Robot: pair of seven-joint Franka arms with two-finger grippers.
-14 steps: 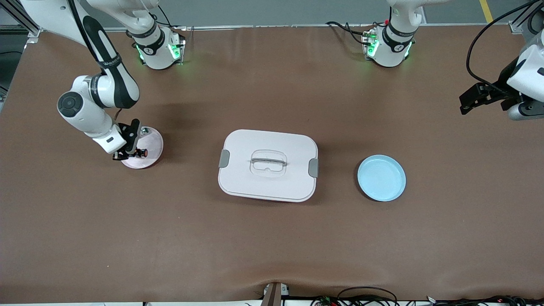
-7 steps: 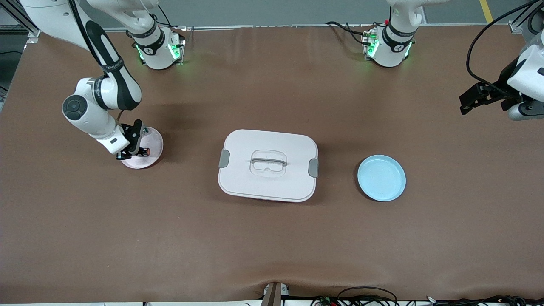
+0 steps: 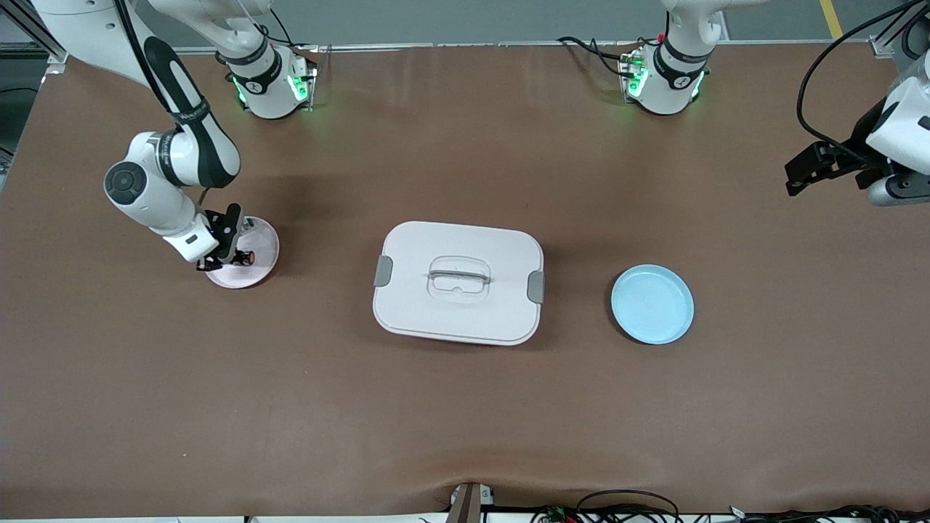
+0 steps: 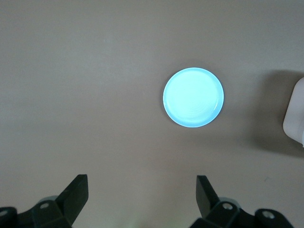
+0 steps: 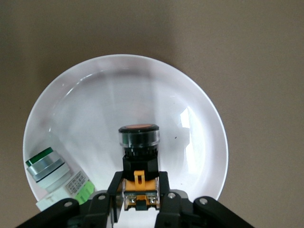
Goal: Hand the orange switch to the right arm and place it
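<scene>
The orange switch (image 5: 139, 142), a black stubby part with an orange body and a round orange end, sits between the fingers of my right gripper (image 5: 139, 183). That gripper is shut on its orange body. In the front view the right gripper (image 3: 231, 256) holds the orange switch (image 3: 246, 257) low over a pale pink plate (image 3: 270, 243) toward the right arm's end of the table. Whether the switch touches the plate (image 5: 118, 95) I cannot tell. My left gripper (image 3: 799, 178) waits in the air at the left arm's end, open (image 4: 142, 190) with nothing between its fingers.
A small green-and-white part (image 5: 52, 173) lies on the same pale plate. A white lidded box (image 3: 458, 282) stands mid-table. Beside it, toward the left arm's end, lies a light blue plate (image 3: 652, 303), which the left wrist view also shows (image 4: 193, 97).
The right arm has shifted slightly over the pale plate with the switch still in its grip. The left arm has not moved.
</scene>
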